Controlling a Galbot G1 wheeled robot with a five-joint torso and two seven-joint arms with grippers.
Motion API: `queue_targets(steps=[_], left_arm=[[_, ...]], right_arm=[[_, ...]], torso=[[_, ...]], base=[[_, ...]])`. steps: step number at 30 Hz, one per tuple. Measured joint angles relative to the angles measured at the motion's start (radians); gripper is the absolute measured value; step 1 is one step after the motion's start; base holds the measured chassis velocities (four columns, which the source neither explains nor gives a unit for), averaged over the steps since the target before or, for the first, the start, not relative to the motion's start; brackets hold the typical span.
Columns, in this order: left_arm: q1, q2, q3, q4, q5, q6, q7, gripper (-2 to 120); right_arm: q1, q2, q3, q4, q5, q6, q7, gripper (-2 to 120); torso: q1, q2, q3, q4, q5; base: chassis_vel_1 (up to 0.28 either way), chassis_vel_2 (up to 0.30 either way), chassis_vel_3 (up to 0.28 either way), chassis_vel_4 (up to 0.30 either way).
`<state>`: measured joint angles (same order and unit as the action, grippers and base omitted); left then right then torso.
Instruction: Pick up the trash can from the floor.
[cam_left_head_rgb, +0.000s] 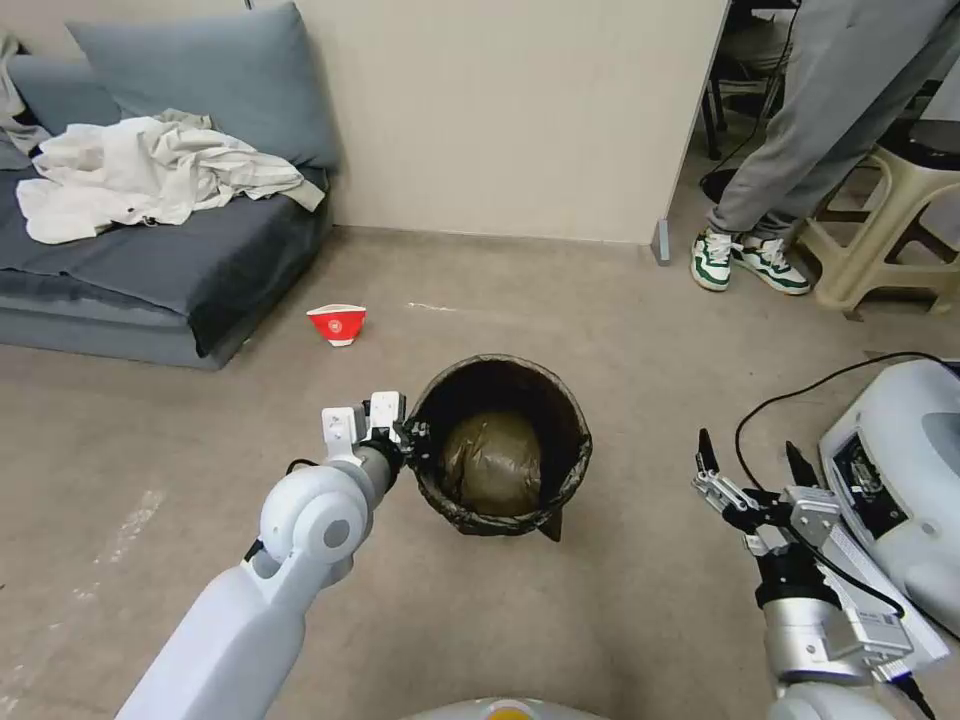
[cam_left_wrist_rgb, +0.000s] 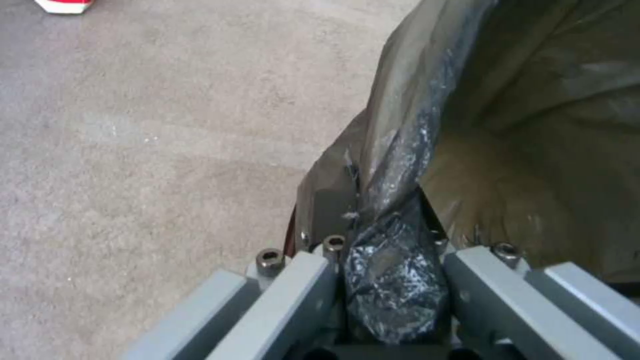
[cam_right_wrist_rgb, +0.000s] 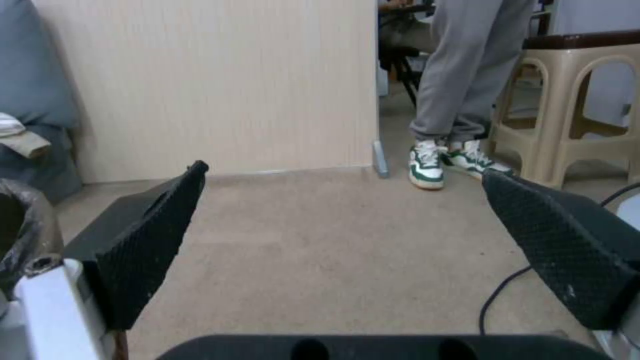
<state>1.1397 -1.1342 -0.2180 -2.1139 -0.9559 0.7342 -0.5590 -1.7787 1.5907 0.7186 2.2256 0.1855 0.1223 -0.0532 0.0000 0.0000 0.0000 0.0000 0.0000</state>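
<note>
Right gripper (cam_left_head_rgb: 750, 462) hangs at about 4 o'clock from the trash can (cam_left_head_rgb: 500, 445), fingers spread wide with nothing in them. Left gripper (cam_left_head_rgb: 412, 436) is clamped on the can's bagged rim at 9 o'clock — bag pinched between the fingers. Can sits on the floor (cam_left_head_rgb: 650, 340); a red paper bowl (cam_left_head_rgb: 337, 323) lies beyond at 11 o'clock.

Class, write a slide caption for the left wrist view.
Left gripper clamped on the bag-lined rim of the trash can above the floor.

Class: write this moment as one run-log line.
left hand: shut on trash can rim | can: on floor | right hand: open, idle
</note>
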Motion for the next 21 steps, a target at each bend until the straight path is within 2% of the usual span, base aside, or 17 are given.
queue_targets(steps=[12,21], left_arm=[[0.033,0.012,-0.020,-0.036,-0.004,0.000,0.003,1],[0.048,0.017,-0.031,-0.045,-0.001,0.000,0.028,1]], right_arm=[[-0.011,0.000,-0.001,0.012,-0.002,0.004,0.000,100],[-0.017,0.000,-0.002,0.021,-0.003,0.004,0.000,100]], torso=[[0.000,0.000,0.000,0.0001,0.0000],[0.000,0.000,0.000,0.0001,0.0000]], base=[[0.000,0.000,0.000,0.000],[0.000,0.000,0.000,0.000]])
